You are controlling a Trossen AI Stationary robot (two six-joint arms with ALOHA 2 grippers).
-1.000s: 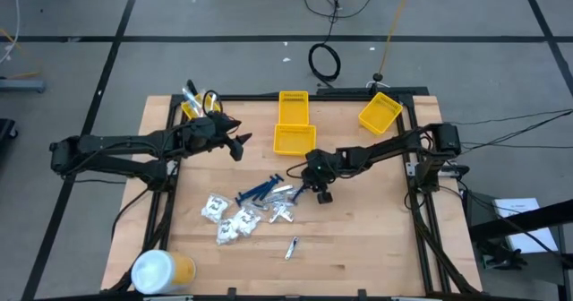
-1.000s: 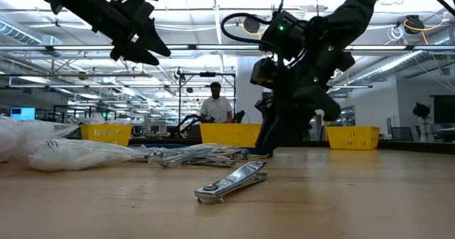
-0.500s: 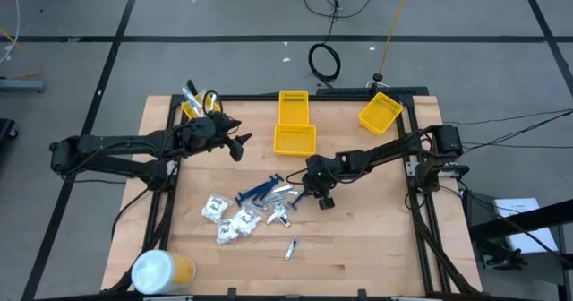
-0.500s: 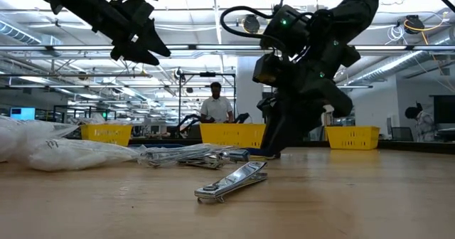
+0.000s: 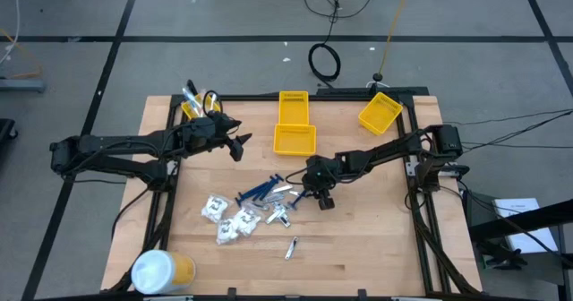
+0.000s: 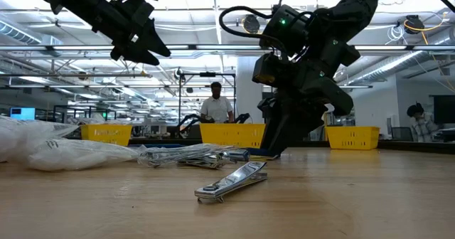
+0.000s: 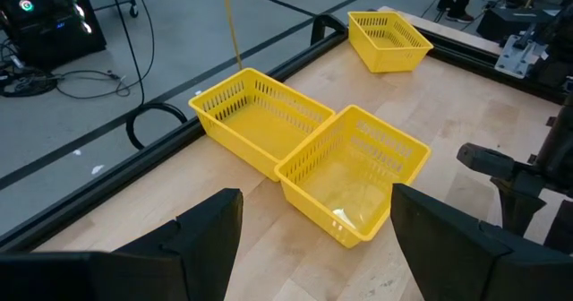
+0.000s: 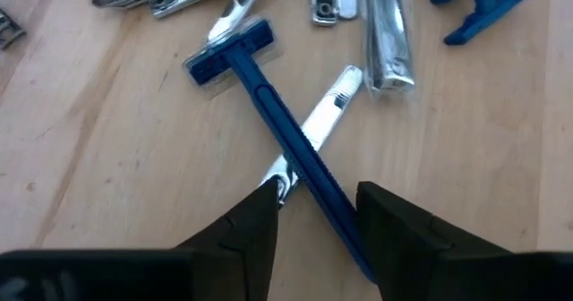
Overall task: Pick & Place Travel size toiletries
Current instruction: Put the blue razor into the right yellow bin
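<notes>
**Right gripper over crossed razor and nail clipper**

Right gripper (image 8: 313,213) low over the table (image 5: 358,238), fingers parted either side of a blue razor (image 8: 277,140) lying across a silvery nail clipper, gripping nothing. Just beside the razor: silvery nail clippers; white packets (image 5: 228,219) a little beyond. Left gripper (image 7: 309,234) raised near the yellow bins (image 7: 354,171), open, empty

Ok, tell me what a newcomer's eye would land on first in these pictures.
First the right gripper, low over the table's middle, fingers open astride a dark blue razor lying crossed over a silvery nail clipper. Then the scatter of white packets on the wood, and the yellow bins along the far edge, where the left gripper hangs raised and open.
</notes>
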